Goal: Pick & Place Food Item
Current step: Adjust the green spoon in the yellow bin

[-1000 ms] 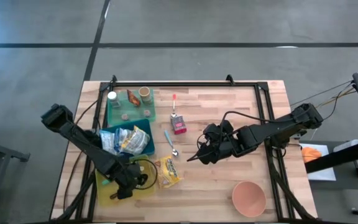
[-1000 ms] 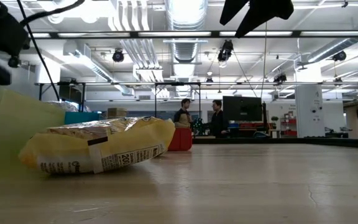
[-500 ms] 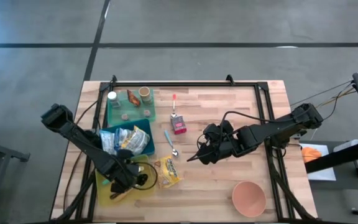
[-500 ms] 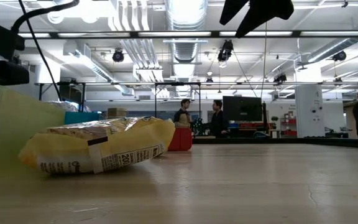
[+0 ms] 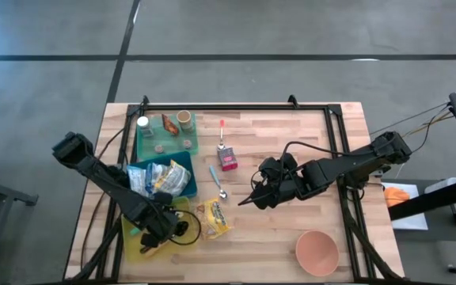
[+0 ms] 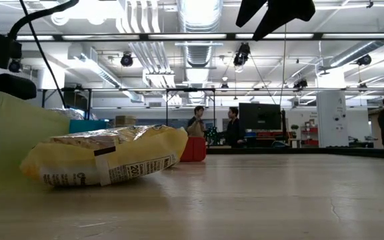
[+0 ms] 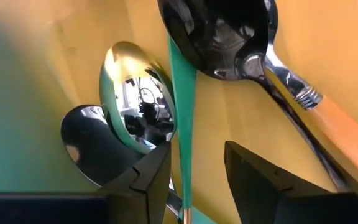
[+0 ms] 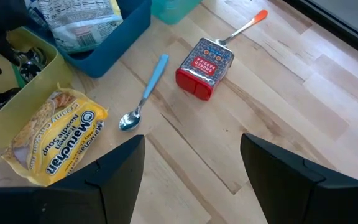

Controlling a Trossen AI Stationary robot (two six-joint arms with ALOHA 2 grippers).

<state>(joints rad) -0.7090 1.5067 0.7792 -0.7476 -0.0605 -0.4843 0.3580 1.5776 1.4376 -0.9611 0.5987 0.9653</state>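
The yellow noodle soup packet [image 5: 214, 219] [image 8: 55, 140] [image 6: 105, 163] lies flat on the table beside the yellow-green bin [image 5: 133, 236]. My left gripper [image 5: 161, 231] points down into that bin, which holds several spoons. In the left wrist view my left gripper [image 7: 197, 171] is open, and its fingers stand on either side of a green spoon handle [image 7: 182, 118]. My right gripper [image 5: 248, 199] [image 8: 191, 155] hangs open above the table's middle, to the right of the packet, with nothing between its fingers. My left gripper has the green spoon handle [image 7: 183, 186] running between its two fingers, which come from above and point down. One finger [image 7: 151, 177] stands right against the handle; whether it touches I cannot tell. The handle lies in the bin among the other spoons.
A blue-handled spoon [image 8: 145, 93] and a red box [image 8: 204, 65] lie on the table's middle. A blue bin of packets [image 5: 187, 190] and a green tray [image 5: 145, 146] stand at the far left. A pink bowl [image 5: 317, 252] sits near the right front edge.
My left gripper has rolled about its own downward line while staying inside the yellow-green bin. The packet and my right arm have kept still.
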